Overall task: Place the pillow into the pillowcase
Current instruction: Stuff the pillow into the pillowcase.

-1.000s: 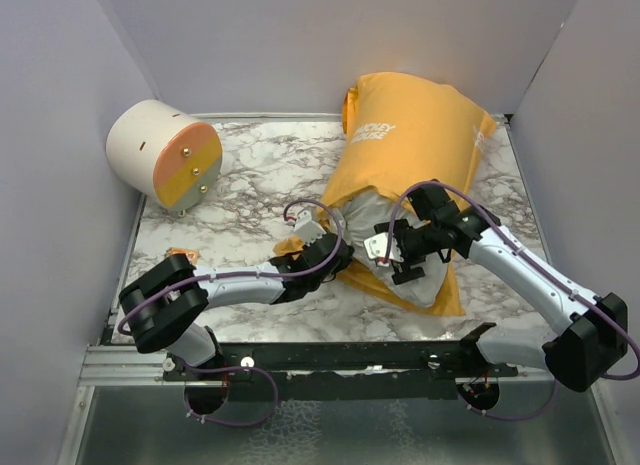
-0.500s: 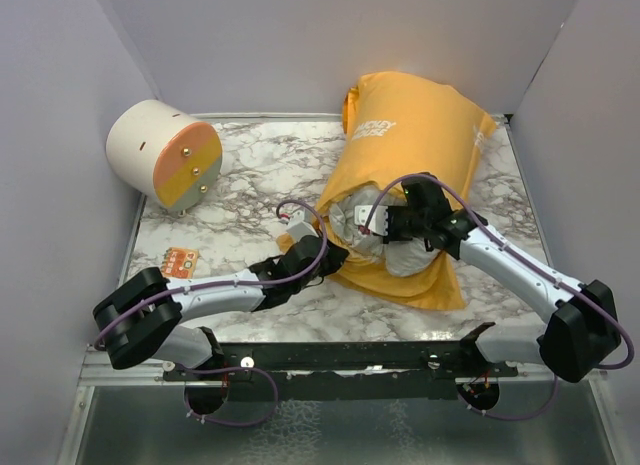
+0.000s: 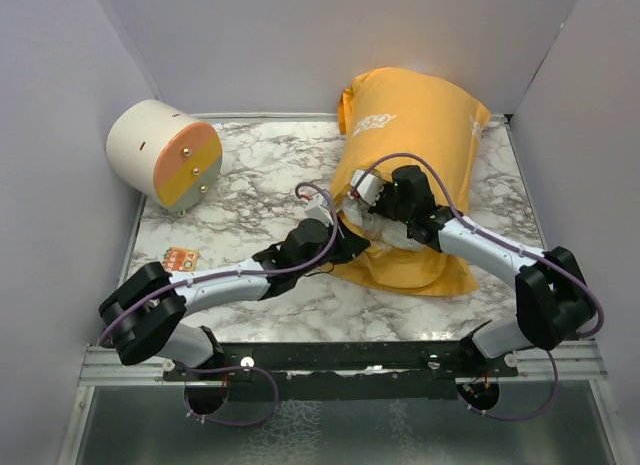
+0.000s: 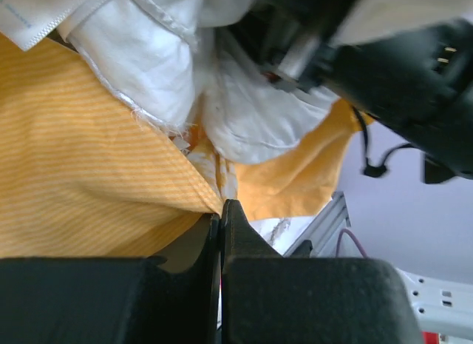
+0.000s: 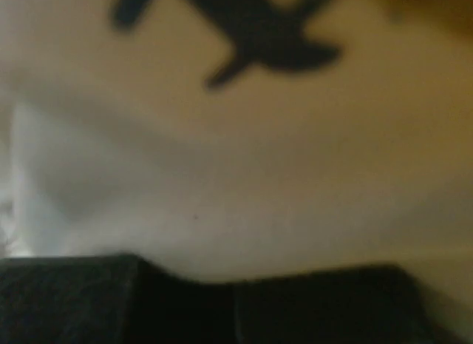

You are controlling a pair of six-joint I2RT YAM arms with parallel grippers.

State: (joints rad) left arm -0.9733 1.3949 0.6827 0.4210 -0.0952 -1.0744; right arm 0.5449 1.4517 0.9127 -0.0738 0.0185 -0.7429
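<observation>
Your left hand (image 4: 220, 211) is clenched on the pillowcase (image 4: 89, 159). In the left wrist view its two black fingers (image 4: 295, 299) meet with a fold of the striped orange-yellow cloth pinched between the tips, right at the edge of the opening. Just above that pinch the white pillow (image 4: 251, 115) bulges out of the pillowcase, a stitched hem showing along its left side. The black body of your right hand is pushed against it at the upper right.

Your right hand (image 5: 236, 311) is clenched too. Its own camera is filled with blurred white cloth lying close against the fingers, so you cannot tell whether it has any of the pillow pinched or only presses on it. From above, that hand sits at the mouth of the pillowcase, just beside the left hand, and the two arms reach in from the near edge to meet there.

The pillowcase lies plump on the right half of the marble table (image 3: 250, 175), with its far end up against the back wall and white lettering on top. Most of the pillow is inside it, and only a white patch shows at the near-left opening. Well apart, at the far left corner, a cream-and-orange cylinder (image 3: 165, 153) lies on its side. A small orange card (image 3: 178, 258) lies near the left arm.
</observation>
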